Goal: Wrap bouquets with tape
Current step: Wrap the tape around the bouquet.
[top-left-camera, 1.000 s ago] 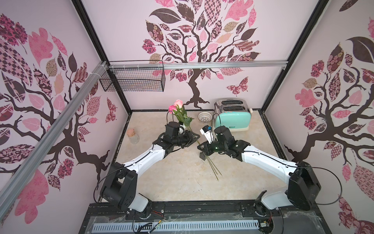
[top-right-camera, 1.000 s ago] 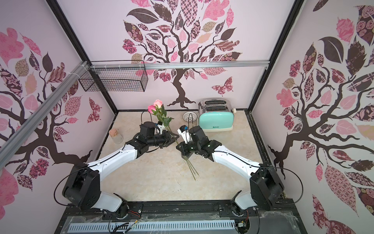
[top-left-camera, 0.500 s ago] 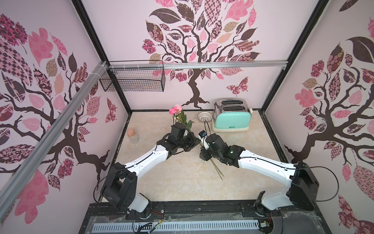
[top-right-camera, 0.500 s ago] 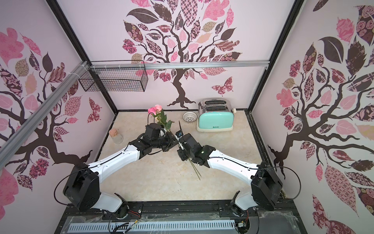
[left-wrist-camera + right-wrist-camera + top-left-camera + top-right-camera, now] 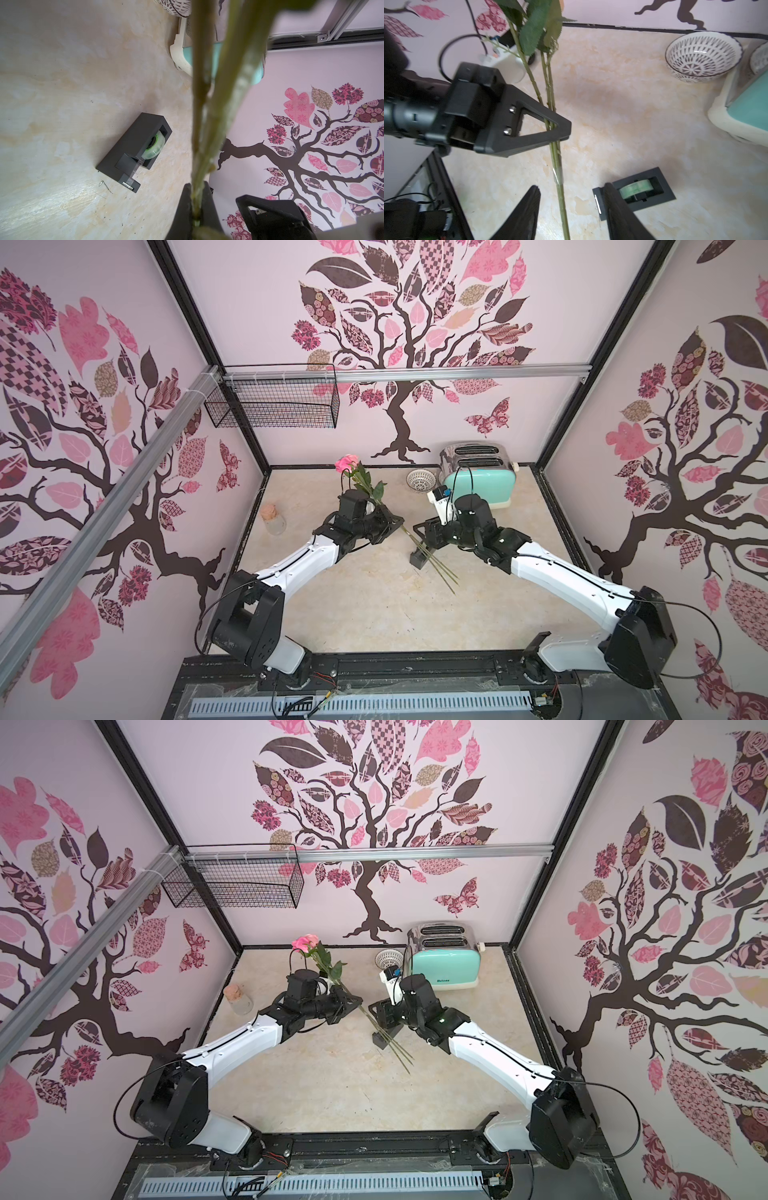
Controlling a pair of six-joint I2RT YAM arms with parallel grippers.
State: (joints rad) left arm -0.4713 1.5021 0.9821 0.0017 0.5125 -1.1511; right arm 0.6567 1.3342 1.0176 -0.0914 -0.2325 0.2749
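In both top views the left end effector is clamped on the stems of the bouquet. The bouquet slants from its pink rose at the far left down to stem tips low over the desk near the middle. The right end effector sits just right of the stems, above the tape dispenser.

In the left wrist view, the stems rise out of the shut fingers. Beyond them the dispenser stands on the desk with its roll seated.

In the right wrist view, the right end effector is moderately open, a finger on each side of the stems and touching neither. A short strip of clear tape rings the stems just below the left grip.

The strip looks small and lightly pressed, so it may peel and let the stems splay. With a single grip point, the bouquet could swivel. A sideways move could knock the nearby dispenser, and a sticky edge could cling to a finger and pull the wrap off.
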